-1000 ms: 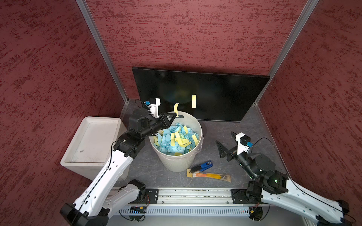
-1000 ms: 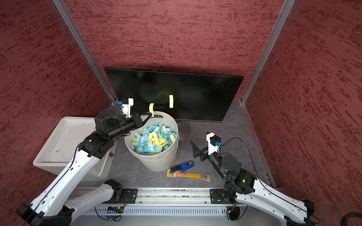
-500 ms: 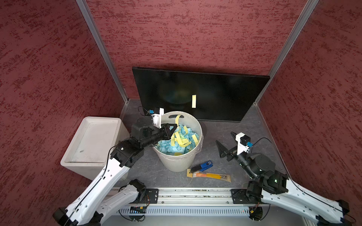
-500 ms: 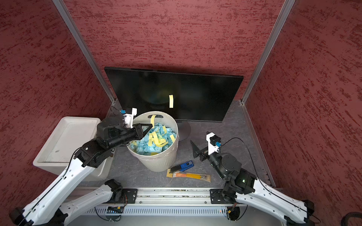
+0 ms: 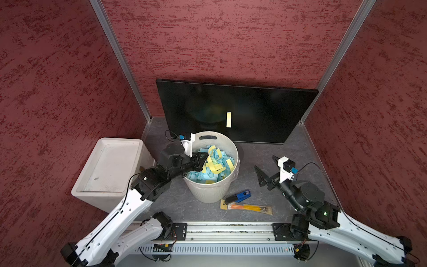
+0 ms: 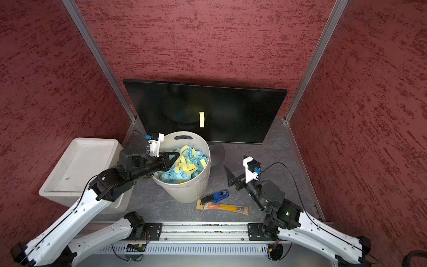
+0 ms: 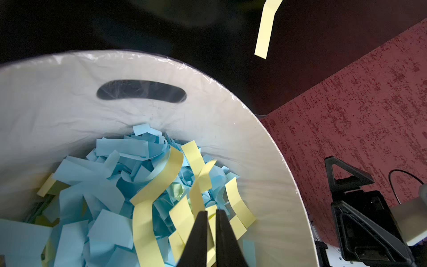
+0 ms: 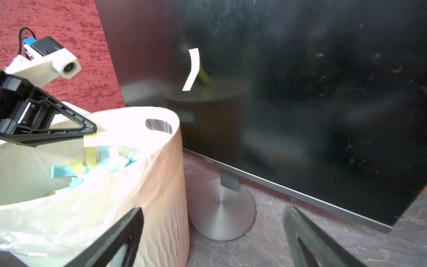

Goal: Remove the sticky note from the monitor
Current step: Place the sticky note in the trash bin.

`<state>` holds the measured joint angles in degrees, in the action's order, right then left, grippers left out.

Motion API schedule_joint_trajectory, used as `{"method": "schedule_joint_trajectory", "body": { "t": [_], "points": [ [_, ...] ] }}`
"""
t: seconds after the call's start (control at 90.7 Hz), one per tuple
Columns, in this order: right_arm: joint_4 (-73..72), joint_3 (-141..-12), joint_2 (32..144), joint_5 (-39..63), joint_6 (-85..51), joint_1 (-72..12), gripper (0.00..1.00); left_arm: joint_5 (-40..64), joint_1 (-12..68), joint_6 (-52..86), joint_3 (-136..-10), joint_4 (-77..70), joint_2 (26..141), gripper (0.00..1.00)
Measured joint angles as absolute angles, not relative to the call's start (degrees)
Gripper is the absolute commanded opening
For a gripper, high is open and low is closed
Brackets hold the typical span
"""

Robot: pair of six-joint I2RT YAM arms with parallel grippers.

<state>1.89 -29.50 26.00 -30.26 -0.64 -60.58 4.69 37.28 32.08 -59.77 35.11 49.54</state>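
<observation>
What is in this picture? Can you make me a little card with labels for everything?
monitor: upright at the back, screen dark
sticky note: one yellow strip stuck on the screen
bin: in front of the monitor, holds blue and yellow notes
left gripper: over the bin, jaws a crack apart, yellow note at the tips
right gripper: wide open, empty, beside the bin
job: not finished, one note left

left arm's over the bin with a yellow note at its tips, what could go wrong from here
1. The yellow note at the left hand is sticky; with the jaws only barely parted, it may cling to a finger rather than drop into the bin.
2. A second note sits on the monitor, right behind the bin; reaching for it could knock the rim.
</observation>
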Motion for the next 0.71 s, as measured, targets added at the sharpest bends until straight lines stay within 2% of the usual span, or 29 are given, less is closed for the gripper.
{"method": "schedule_joint_trajectory", "body": {
  "t": [0.474,0.705],
  "points": [
    [1.87,-29.47,26.17,-30.26,-0.64,-60.58,0.98,4.14,37.56,31.2,-59.9,35.14,50.48,0.4],
    [1.85,-29.47,26.26,-30.26,-0.64,-60.58,0.98,4.97,37.63,30.96,-62.41,34.92,52.69,0.47]
  ]
}}
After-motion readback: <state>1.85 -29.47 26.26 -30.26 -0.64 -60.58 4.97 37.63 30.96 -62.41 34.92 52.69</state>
